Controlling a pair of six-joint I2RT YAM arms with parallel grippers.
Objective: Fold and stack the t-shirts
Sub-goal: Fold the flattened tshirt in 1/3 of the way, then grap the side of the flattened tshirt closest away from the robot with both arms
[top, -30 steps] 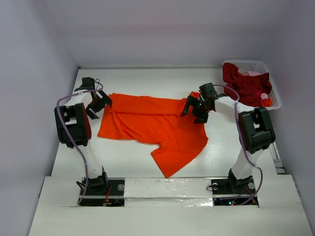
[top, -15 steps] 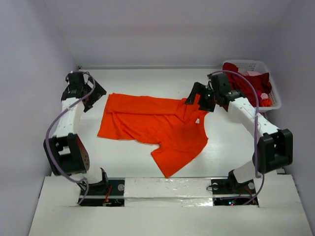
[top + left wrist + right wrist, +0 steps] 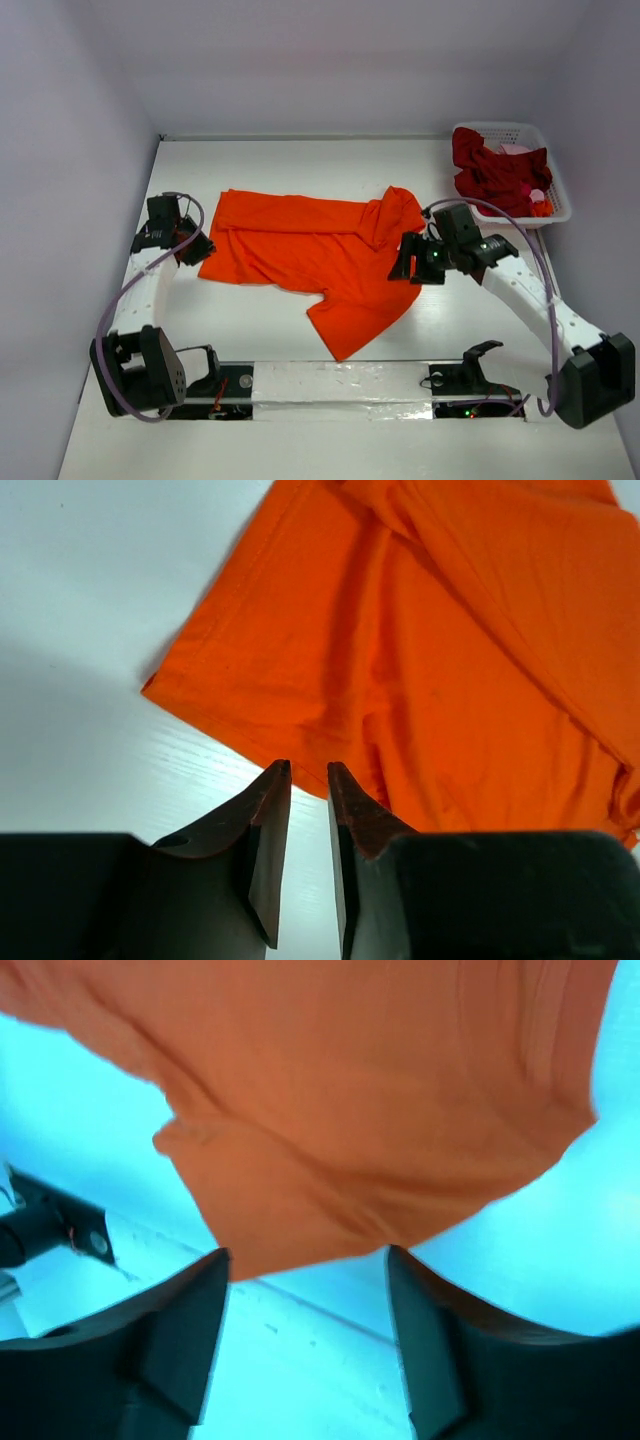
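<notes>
Cloth is lying spread on the table: the orange t-shirt, its far right corner folded over, while dark red shirts are sitting heaped in the basket at the far right. I am holding my left gripper over its left hem, jaws nearly together with nothing pinched, and my right gripper at its right edge, jaws well apart.

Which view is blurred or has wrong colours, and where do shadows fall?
Right wrist: blurred, the white table tinted cyan, the orange t-shirt dulled. Left wrist: sharp, a soft shadow on the table left of the t-shirt. Top external: even light, glare on the shiny strip at the table's front edge.
</notes>
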